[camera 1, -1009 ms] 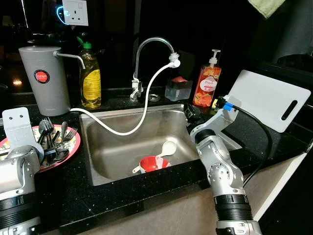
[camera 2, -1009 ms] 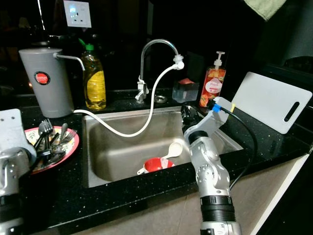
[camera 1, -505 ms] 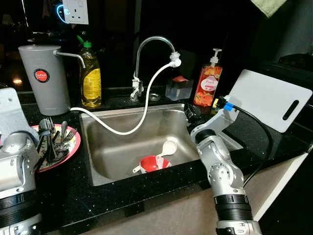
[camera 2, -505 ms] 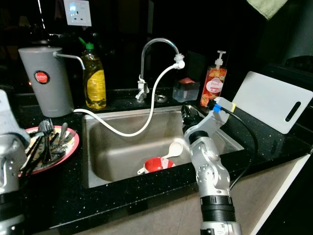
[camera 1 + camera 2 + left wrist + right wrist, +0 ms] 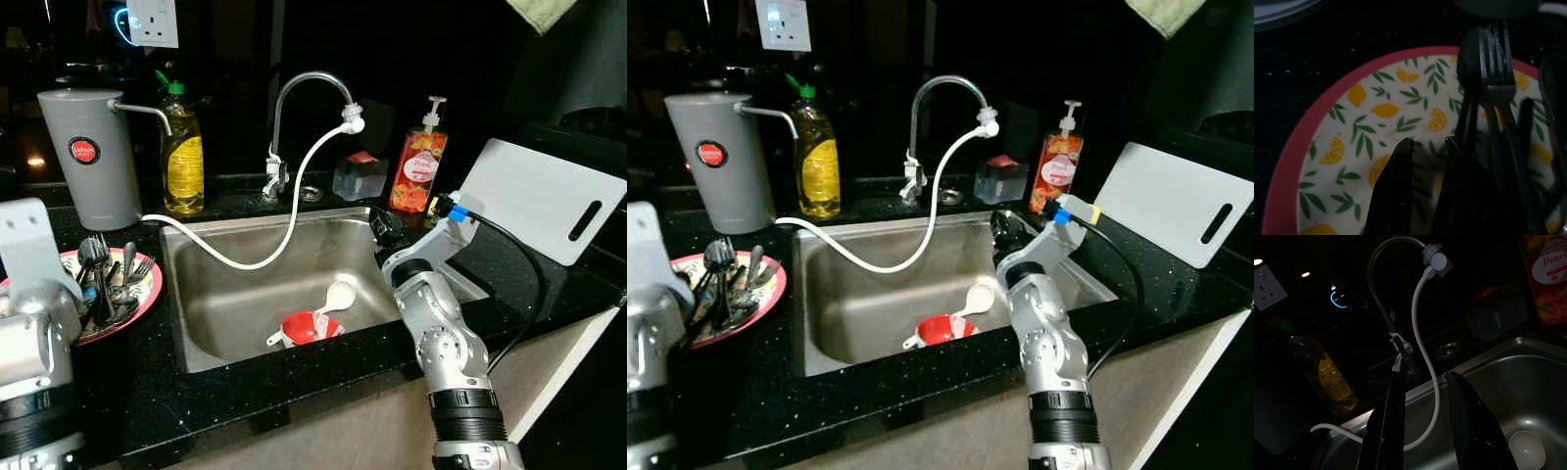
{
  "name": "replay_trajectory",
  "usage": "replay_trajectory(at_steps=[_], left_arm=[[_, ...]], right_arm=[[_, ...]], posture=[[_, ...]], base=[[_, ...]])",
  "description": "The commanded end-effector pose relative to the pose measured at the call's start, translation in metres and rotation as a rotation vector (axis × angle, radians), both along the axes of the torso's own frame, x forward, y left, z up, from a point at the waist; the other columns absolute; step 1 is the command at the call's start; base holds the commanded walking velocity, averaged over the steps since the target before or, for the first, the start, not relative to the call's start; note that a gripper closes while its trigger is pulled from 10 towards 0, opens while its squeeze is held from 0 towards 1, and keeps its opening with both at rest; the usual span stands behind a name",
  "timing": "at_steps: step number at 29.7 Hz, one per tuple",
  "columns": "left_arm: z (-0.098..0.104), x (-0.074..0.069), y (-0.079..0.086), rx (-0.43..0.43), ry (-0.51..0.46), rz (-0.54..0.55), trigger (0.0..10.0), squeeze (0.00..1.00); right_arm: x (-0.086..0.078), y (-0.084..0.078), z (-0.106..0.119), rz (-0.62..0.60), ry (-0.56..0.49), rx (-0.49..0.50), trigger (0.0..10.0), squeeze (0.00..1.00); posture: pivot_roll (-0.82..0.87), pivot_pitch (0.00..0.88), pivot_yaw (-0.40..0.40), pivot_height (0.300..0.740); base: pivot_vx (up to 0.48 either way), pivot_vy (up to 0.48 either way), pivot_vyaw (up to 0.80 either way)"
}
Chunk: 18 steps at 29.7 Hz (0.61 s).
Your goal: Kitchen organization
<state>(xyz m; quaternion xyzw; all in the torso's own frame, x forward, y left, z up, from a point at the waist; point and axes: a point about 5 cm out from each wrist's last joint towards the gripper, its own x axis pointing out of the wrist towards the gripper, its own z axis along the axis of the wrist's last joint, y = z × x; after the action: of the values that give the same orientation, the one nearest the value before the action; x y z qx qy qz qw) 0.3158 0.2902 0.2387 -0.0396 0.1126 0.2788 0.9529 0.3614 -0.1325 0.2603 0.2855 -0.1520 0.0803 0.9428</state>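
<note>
Black speckled tabletop (image 5: 245, 387) runs around a steel sink (image 5: 235, 304) in a dark kitchen. At the sink's back, a curved tap (image 5: 299, 88) carries a white hose (image 5: 284, 230) that loops down across the basin to a grey dispenser (image 5: 88, 157) on the robot's left. Beside the dispenser stands a yellow bottle (image 5: 182, 162). A red soap pump (image 5: 416, 171) and a small clear box (image 5: 358, 176) stand behind the sink's right corner, and a white board (image 5: 539, 196) leans further right. A red bowl (image 5: 304, 328) with a white spoon (image 5: 336, 294) lies on the sink floor.

Left of the sink, a red-rimmed plate (image 5: 1317, 127) printed with lemons holds a pile of dark forks (image 5: 1496, 68) and other cutlery. The left end effector (image 5: 1427, 147) is just over this plate, its fingers a little apart with nothing between them, their tips next to the cutlery; touching cannot be told.

The right end effector (image 5: 1425, 377) is held above the sink's right edge, pointing toward the tap, fingers parted and holding nothing.
</note>
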Motion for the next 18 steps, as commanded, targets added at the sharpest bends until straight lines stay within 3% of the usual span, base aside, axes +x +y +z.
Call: replay_trajectory(at_steps=[1, 8, 9, 10, 11, 12, 13, 14, 15, 16, 17, 18], left_arm=[[-0.011, 0.001, -0.002, -0.007, 0.065, -0.021, 10.0, 0.00], [-0.016, -0.001, 0.001, -0.039, 0.087, 0.001, 10.0, 0.00], [-0.016, -0.002, 0.002, -0.041, 0.090, 0.012, 8.5, 0.00], [-0.017, -0.002, 0.003, -0.043, 0.092, 0.019, 8.5, 0.00], [-0.018, -0.003, 0.004, -0.049, 0.097, 0.026, 5.0, 0.00], [-0.019, -0.003, 0.004, -0.053, 0.101, 0.029, 5.0, 0.00], [-0.021, -0.004, 0.005, -0.068, 0.104, 0.034, 3.8, 0.00], [-0.021, -0.004, 0.005, -0.068, 0.104, 0.034, 3.8, 0.00], [-0.022, -0.004, 0.005, -0.079, 0.105, 0.037, 1.2, 0.00], [-0.024, -0.004, 0.005, -0.111, 0.100, 0.039, 0.0, 0.00], [-0.024, -0.004, 0.005, -0.111, 0.100, 0.039, 0.0, 0.00], [-0.026, -0.004, 0.004, -0.163, 0.091, 0.037, 0.0, 0.00]], right_arm=[[0.001, -0.003, -0.004, -0.008, 0.022, 0.001, 10.0, 0.00], [0.001, -0.003, -0.004, -0.009, 0.023, 0.002, 10.0, 0.00], [0.001, -0.003, -0.004, -0.009, 0.023, 0.002, 10.0, 0.00], [0.001, -0.003, -0.004, -0.009, 0.023, 0.002, 10.0, 0.00], [0.001, -0.003, -0.004, -0.009, 0.023, 0.002, 10.0, 0.00], [0.001, -0.003, -0.004, -0.009, 0.023, 0.002, 10.0, 0.00], [0.001, -0.003, -0.004, -0.009, 0.023, 0.002, 10.0, 0.00], [0.001, -0.003, -0.004, -0.009, 0.023, 0.002, 10.0, 0.00], [0.001, -0.003, -0.004, -0.009, 0.023, 0.002, 10.0, 0.00], [0.001, -0.003, -0.004, -0.009, 0.023, 0.002, 10.0, 0.00], [0.001, -0.003, -0.004, -0.009, 0.023, 0.002, 10.0, 0.00], [0.001, -0.003, -0.004, -0.009, 0.024, 0.002, 10.0, 0.00]], posture=[[-0.03, 0.000, -0.089, 0.740], [-0.03, 0.000, -0.088, 0.740], [-0.03, 0.000, -0.088, 0.740], [-0.03, 0.000, -0.089, 0.740], [-0.03, 0.000, -0.088, 0.740], [-0.03, 0.000, -0.088, 0.740], [-0.03, 0.000, -0.087, 0.740], [-0.03, 0.000, -0.087, 0.740], [-0.03, 0.000, -0.088, 0.740], [-0.03, 0.000, -0.090, 0.740], [-0.03, 0.000, -0.090, 0.740], [-0.03, 0.000, -0.090, 0.740]], base=[[0.000, 0.000, 0.00], [0.000, 0.000, 0.00], [0.000, 0.000, 0.00], [0.000, 0.000, 0.00], [0.000, 0.000, 0.00], [0.000, 0.000, 0.00], [0.000, 0.000, 0.00], [0.000, 0.000, 0.00], [0.000, 0.000, 0.00], [0.000, 0.000, 0.00], [0.000, 0.000, 0.00], [0.000, 0.000, 0.00]])
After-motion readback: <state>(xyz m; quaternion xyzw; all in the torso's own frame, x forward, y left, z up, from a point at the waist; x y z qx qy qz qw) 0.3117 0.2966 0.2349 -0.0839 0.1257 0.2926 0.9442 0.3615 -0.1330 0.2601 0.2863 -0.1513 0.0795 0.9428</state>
